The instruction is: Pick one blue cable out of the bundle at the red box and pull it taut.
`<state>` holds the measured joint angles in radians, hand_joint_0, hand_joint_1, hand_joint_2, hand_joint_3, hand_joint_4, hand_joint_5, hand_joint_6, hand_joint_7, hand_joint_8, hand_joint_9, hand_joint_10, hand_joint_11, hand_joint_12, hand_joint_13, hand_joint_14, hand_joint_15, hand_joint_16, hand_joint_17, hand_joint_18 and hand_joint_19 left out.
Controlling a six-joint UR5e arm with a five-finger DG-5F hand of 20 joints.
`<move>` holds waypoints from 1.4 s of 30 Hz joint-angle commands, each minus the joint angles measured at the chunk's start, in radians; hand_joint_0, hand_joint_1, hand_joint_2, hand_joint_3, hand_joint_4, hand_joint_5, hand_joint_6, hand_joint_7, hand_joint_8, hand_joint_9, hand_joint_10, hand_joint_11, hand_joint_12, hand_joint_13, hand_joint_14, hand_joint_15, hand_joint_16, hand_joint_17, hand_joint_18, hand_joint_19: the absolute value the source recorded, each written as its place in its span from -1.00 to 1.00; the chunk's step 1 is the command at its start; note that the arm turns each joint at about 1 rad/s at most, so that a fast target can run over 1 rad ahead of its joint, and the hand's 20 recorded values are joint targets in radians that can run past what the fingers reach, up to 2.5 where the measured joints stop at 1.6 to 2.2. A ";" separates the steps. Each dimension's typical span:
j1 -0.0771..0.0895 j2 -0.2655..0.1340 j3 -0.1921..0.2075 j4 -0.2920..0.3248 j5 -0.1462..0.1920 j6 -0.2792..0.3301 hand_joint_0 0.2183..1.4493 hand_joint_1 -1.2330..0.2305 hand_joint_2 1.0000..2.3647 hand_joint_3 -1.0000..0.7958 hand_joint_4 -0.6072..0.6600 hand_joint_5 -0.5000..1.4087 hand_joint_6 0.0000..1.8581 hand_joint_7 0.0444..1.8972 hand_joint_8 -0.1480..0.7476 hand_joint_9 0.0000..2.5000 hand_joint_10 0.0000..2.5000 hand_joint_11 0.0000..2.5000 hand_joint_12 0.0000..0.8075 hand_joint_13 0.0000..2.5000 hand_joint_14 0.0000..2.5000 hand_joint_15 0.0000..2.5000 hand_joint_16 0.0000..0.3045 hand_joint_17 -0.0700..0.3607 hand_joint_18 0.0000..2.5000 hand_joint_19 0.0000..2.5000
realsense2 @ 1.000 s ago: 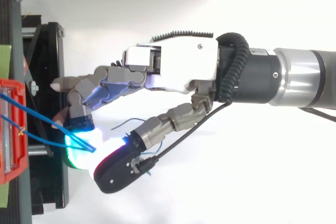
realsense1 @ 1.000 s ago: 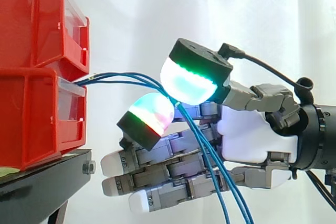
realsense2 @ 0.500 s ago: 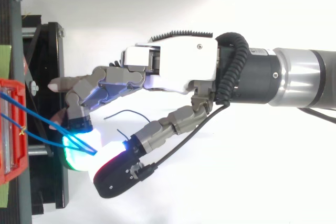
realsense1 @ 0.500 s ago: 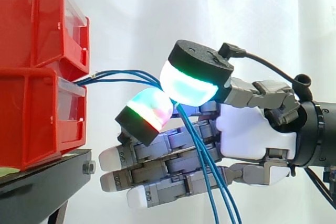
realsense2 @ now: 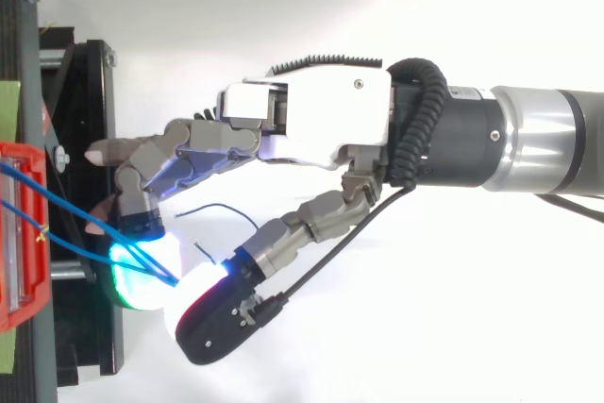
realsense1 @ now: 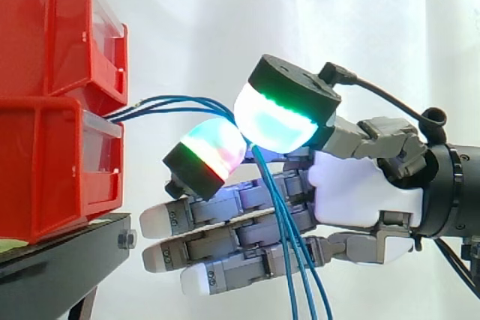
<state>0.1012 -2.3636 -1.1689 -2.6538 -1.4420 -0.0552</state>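
Three thin blue cables [realsense1: 180, 103] come out of the lower red box [realsense1: 52, 170], arc to the right and then hang down past the palm. My hand [realsense1: 360, 192] reaches in from the right, level with the box. Its thumb pad [realsense1: 277, 114] and one curled finger's pad [realsense1: 210, 151], both glowing cyan and green, meet on the cables, and I cannot tell how many they pinch. The other fingers stretch straight toward the box below the cables. From above, the cables [realsense2: 66, 219] run from the box [realsense2: 19, 233] into the glowing pads [realsense2: 142, 271].
A second red box [realsense1: 52, 28] is stacked on the lower one. Both stand on a black stand [realsense1: 52, 260] whose edge lies just left of the straight fingertips. A white curtain hangs behind.
The thumb pad and finger pad have risen slightly and moved slightly apart at the cables. The hanging cable ends have swung left, closer to vertical. The arc at the box sits a little higher.
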 commanded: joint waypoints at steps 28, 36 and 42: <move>0.000 0.000 0.000 0.000 0.000 0.000 -0.36 -0.25 -0.99 -0.30 0.12 -0.65 -0.08 0.01 -0.05 -0.52 -1.00 -0.87 -0.11 -0.81 -1.00 -1.00 -0.63 -0.09 -0.74 -0.89; 0.000 0.000 0.000 0.000 0.000 0.000 -0.29 -0.45 -0.97 -0.11 0.07 -0.65 -0.06 0.02 -0.04 -0.52 -1.00 -0.85 -0.11 -0.79 -1.00 -1.00 -0.64 -0.10 -0.70 -0.90; 0.000 0.000 0.000 0.000 0.000 0.000 -0.15 -0.56 -0.98 -0.20 -0.18 -0.66 -0.03 0.02 -0.08 -0.53 -1.00 -0.86 -0.13 -0.79 -1.00 -1.00 -0.64 -0.10 -0.69 -0.91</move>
<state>0.1012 -2.3638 -1.1689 -2.6538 -1.4420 -0.0552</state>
